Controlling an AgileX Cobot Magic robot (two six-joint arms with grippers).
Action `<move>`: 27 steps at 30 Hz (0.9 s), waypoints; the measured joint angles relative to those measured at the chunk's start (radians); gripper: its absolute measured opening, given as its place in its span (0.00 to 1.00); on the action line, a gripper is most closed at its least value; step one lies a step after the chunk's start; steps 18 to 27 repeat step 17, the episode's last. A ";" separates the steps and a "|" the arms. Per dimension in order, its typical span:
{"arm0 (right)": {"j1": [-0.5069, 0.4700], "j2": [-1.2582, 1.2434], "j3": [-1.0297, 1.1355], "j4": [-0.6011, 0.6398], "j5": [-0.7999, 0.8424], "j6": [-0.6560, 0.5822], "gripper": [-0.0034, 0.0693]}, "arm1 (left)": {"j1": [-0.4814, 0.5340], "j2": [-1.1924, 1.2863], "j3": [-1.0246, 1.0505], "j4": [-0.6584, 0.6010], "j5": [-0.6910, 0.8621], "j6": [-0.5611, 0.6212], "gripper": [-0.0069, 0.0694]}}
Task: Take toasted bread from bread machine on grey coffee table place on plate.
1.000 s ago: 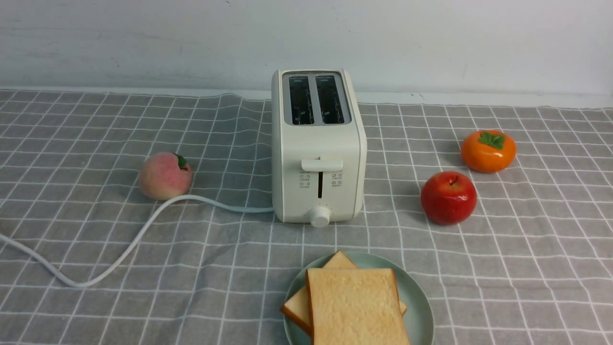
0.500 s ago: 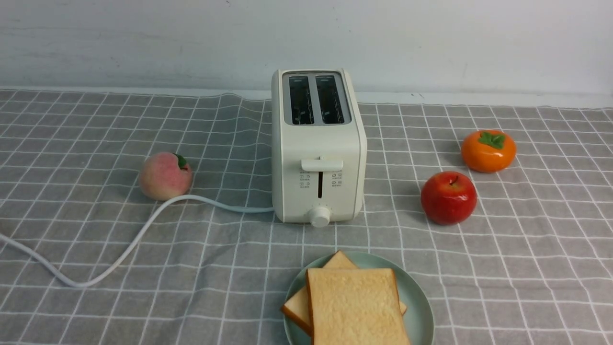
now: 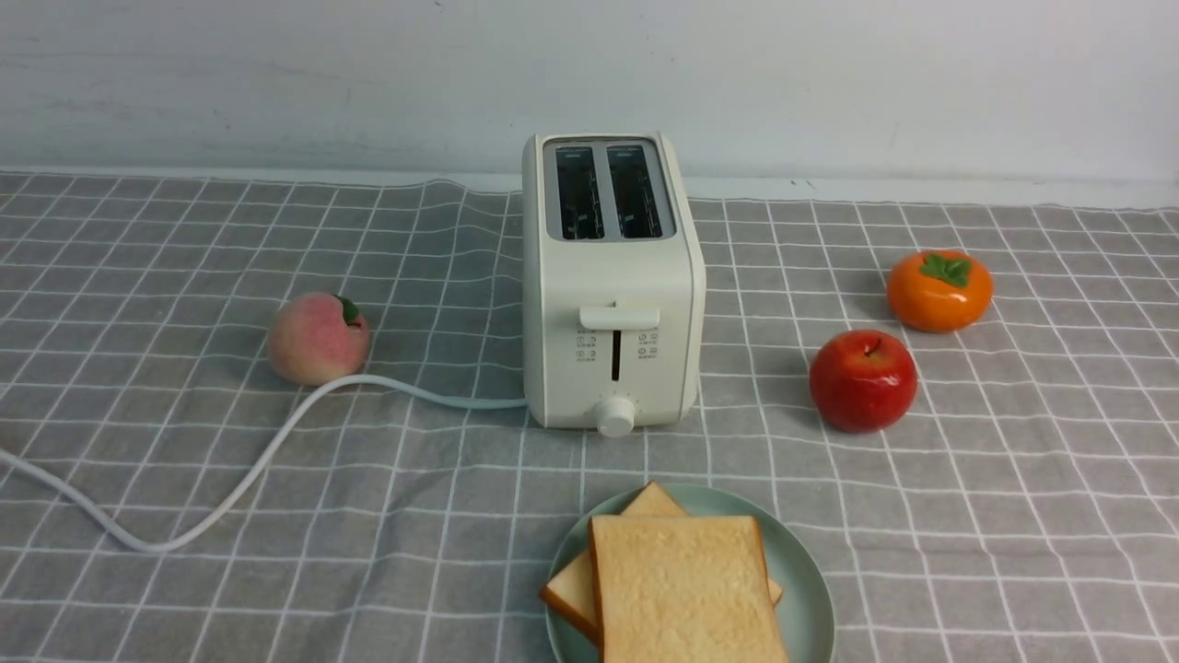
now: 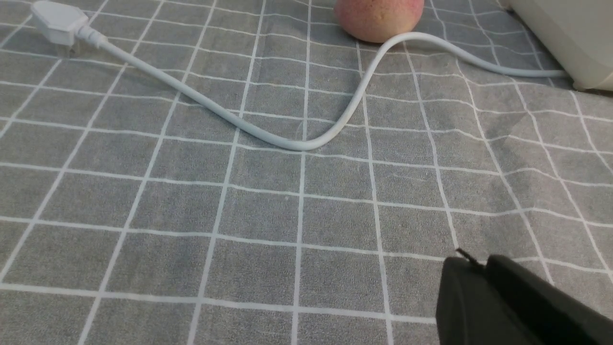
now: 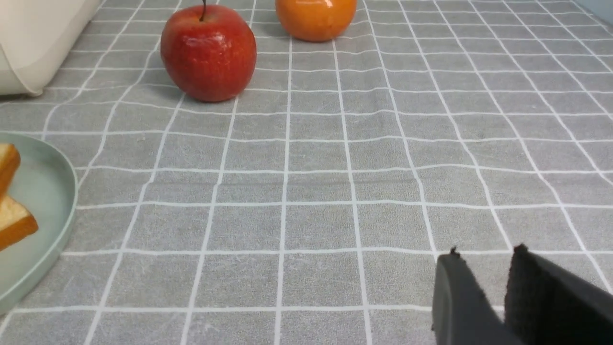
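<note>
Through the left wrist camera we look across the grey coffee table (image 4: pixel 201 201), its cloth crossed by a white grid of lines. Our left gripper (image 4: pixel 483 268) shows at one corner as two black fingers pressed together with no gap between them, hanging over bare cloth and holding nothing. A white cord (image 4: pixel 306 143) lies in a loose bend across the cloth. One end carries a white plug (image 4: pixel 57 21) resting flat; the other end runs to the cream-white bread machine (image 4: pixel 570 38), of which we see only a lower corner. A pink peach (image 4: pixel 378 17) sits touching the cord, partly cut off by the frame.
</note>
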 joint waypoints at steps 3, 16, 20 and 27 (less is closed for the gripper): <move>0.000 0.000 -0.001 0.002 0.001 -0.011 0.28 | 0.000 0.000 0.000 0.000 0.000 0.000 0.15; 0.000 0.000 -0.001 0.002 0.002 -0.023 0.31 | 0.000 0.000 0.000 0.000 0.000 0.000 0.16; 0.000 0.000 -0.001 0.002 0.002 -0.023 0.31 | 0.000 0.000 0.000 0.000 0.000 0.000 0.16; 0.000 0.000 -0.001 0.002 0.002 -0.023 0.31 | 0.000 0.000 0.000 0.000 0.000 0.000 0.16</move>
